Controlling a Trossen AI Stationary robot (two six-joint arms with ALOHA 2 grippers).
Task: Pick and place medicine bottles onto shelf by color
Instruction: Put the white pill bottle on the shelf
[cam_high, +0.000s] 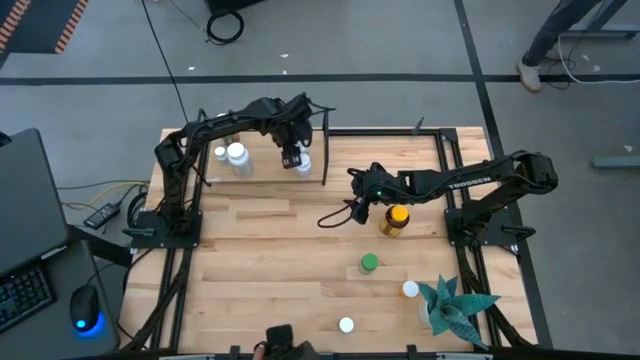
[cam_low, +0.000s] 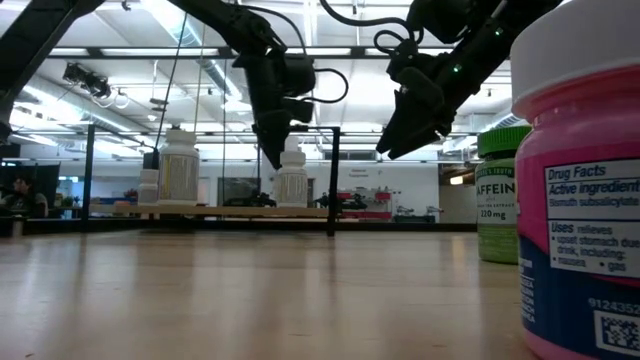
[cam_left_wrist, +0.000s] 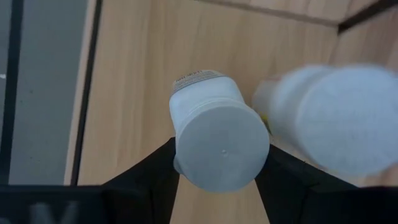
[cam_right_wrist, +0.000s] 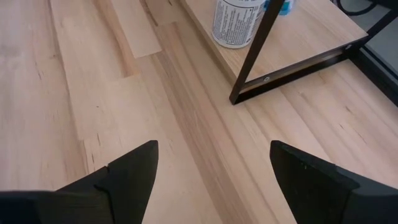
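My left gripper (cam_high: 292, 157) hangs over the shelf (cam_high: 262, 168) at the table's far side, shut on a white medicine bottle with a white cap (cam_left_wrist: 217, 146). A second white bottle (cam_left_wrist: 336, 118) stands close beside it. Two more white bottles (cam_high: 236, 156) stand on the shelf further left. My right gripper (cam_high: 361, 208) hovers open over the bare table, nothing between its fingers (cam_right_wrist: 130, 171). Beside it stands an amber bottle with a yellow cap (cam_high: 396, 220). A green-capped bottle (cam_high: 369, 264) stands nearer. My left gripper pinches the white bottle between its two fingers, on opposite sides of its shoulder just under the cap (cam_left_wrist: 176, 163). The fingers come from above, pointing steeply down. In the low view the bottle (cam_low: 291, 182) is in the air behind the one that stands on the shelf plank (cam_low: 220, 211).
A black upright post (cam_high: 324, 150) stands just right of the held bottle. Two white-capped bottles (cam_high: 410, 289) (cam_high: 346, 325) and a teal spiky plant (cam_high: 455, 305) stand near the front right. A pink-bodied bottle (cam_low: 585, 200) fills the low view's right edge.
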